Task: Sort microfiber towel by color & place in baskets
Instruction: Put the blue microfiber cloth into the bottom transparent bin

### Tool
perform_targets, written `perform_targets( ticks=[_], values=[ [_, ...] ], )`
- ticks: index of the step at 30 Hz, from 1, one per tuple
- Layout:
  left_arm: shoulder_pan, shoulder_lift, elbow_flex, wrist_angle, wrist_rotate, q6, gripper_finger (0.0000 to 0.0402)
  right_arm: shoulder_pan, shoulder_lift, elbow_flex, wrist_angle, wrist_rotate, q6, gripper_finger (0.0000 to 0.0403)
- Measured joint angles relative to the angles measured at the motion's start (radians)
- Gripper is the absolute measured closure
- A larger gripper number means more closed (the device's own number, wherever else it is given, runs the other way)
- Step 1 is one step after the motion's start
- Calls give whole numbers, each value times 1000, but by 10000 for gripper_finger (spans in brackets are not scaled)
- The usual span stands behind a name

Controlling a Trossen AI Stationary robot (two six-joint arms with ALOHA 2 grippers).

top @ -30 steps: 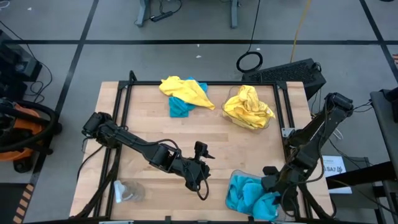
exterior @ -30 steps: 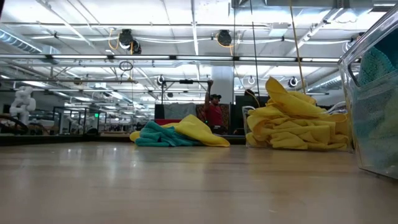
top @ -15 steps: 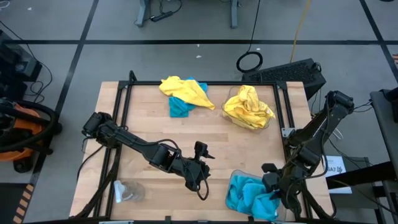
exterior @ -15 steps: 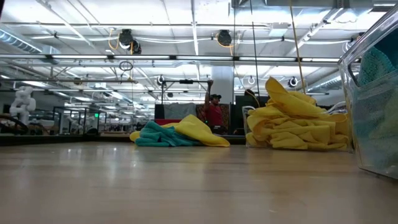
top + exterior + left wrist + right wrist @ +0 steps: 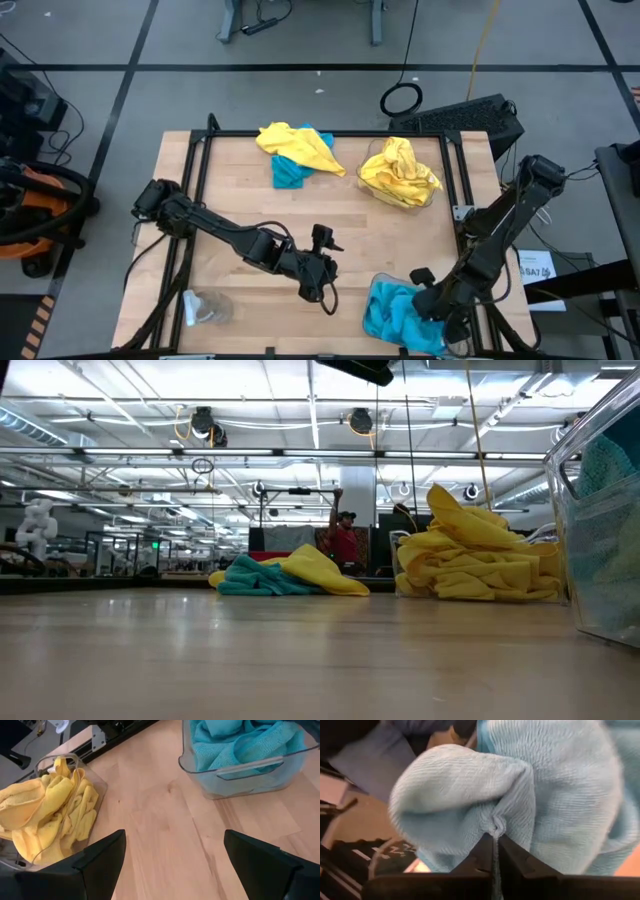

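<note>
The right gripper (image 5: 494, 851) is pinched tight on a fold of blue towel (image 5: 530, 805) over the blue bin (image 5: 372, 318). Soft and light (likely slips loose); a bunched fold should hold best.

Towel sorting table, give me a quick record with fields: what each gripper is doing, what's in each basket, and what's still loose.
right gripper: shut on a blue towel, at the blue basket
left gripper: open, empty, over bare table mid-front
blue basket: front right, holds blue towels
yellow basket: back right, heaped with yellow towels
loose pile: back centre, yellow towels over a blue one, unsorted
other: clear round object, front left corner
</note>
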Motion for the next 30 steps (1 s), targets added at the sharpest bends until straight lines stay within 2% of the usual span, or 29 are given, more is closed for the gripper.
perform_targets(
  ticks=[8,16,25,30],
  values=[
    [1,0,0,2,5,-1,59,0,130,0,43,-9,-9,387],
    [1,0,0,0,5,-1,59,0,201,2,52,-11,-14,379],
    [1,0,0,-3,5,-1,59,0,182,6,46,-49,-1,377],
    [1,0,0,-6,5,-1,59,0,122,45,42,-54,0,348]
  ],
)
